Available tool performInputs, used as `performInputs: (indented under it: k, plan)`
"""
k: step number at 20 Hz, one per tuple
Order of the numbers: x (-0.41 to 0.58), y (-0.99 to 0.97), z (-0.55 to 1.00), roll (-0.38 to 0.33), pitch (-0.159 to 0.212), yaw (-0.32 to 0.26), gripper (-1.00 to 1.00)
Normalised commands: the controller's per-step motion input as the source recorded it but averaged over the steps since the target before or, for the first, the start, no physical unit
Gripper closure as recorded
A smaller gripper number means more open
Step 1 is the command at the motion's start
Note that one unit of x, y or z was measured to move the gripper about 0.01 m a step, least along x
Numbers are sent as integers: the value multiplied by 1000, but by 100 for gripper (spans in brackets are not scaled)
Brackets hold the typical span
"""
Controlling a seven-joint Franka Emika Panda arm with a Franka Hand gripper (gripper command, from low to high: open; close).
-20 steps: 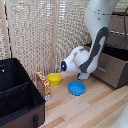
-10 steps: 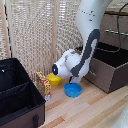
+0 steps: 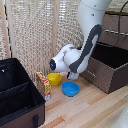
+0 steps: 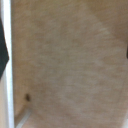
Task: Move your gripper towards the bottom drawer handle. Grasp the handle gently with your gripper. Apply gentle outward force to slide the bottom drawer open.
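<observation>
Pale plank floor (image 3: 95,107); boxy brown drawer (image 3: 107,70) open.

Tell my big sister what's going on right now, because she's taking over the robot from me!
Gripper: low by the front of the bottom drawer. Its fingers are hidden behind the arm in the exterior view, and the wrist view is blurry, but it shows them open.
Things: the drawer sits on the wooden floor at the exterior view's right, already pulled out with its dark inside showing. Its handle is visible. A yellow bowl, a blue bowl and a black fabric case lie to the exterior view's left.
Done: drawer looks open.
Left: grip again and pull further only if needed.
</observation>
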Motion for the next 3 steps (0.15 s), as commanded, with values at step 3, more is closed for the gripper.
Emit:
performInputs:
  k: [3]
  plan:
    - [331,12,740,63,132,-29,-100]
